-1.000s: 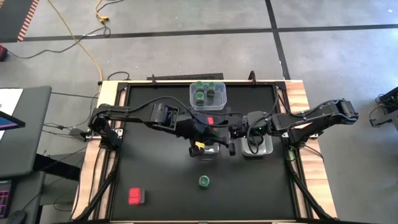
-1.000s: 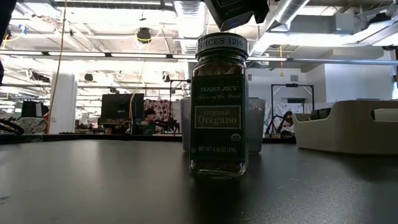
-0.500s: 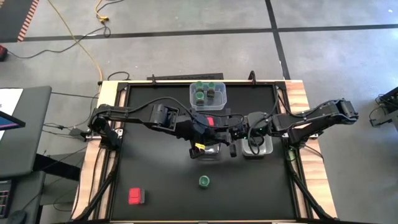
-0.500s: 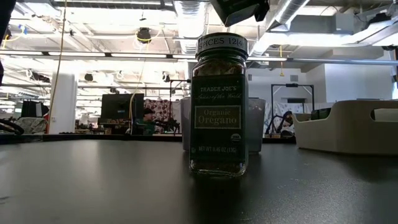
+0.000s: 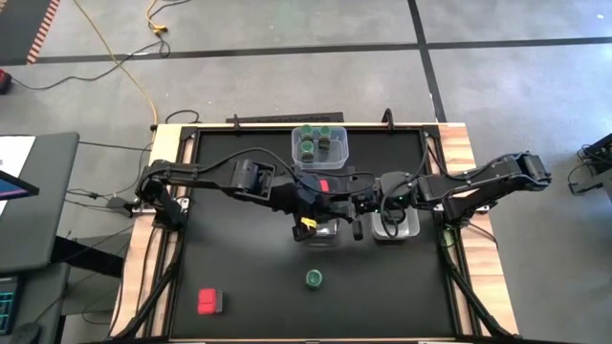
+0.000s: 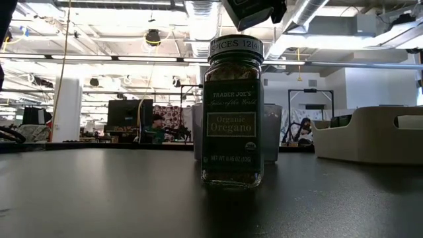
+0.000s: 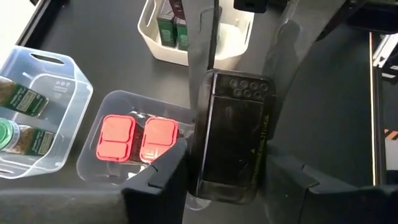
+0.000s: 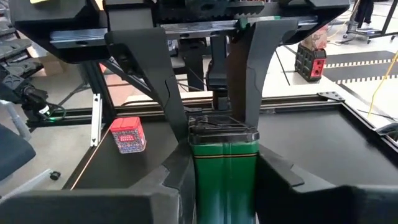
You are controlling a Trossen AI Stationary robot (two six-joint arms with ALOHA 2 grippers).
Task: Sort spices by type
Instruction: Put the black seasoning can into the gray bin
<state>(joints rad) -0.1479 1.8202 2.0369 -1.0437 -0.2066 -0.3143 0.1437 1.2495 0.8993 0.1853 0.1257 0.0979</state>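
Observation:
My left gripper [image 5: 325,205] hangs over the middle of the table, shut on the dark lid end of a green-sided tin [image 7: 233,143]. Beneath it, a clear tub [image 7: 93,168] holds two red square-topped tins [image 7: 130,137]. My right gripper [image 5: 366,205] is just to its right, shut on the same tin. A green-lidded oregano jar [image 6: 232,112] stands on its base near the front [image 5: 314,278]. One red tin [image 5: 208,302] sits at the near left. My left gripper pinches the green tin's dark lid end between its two fingers [image 7: 168,174], one on each long side [image 7: 208,149]. The tin is lifted clear above the tubs, its face with the shaker holes toward the wrist camera. My right gripper pinches the green tin between its two fingers [image 8: 177,134], which sit at the dark lid and the top of the body [image 8: 221,134]. The tin stands upright in the hold. Its bottom is out of view.
A clear tub [image 5: 320,143] at the far edge holds green-lidded jars [image 7: 18,99]. A white tub [image 5: 395,225] right of centre holds green-labelled tins [image 7: 168,28]. Open black tabletop [image 5: 239,268] lies toward the near side.
My right gripper has shut on its tin. Nothing else has visibly moved.

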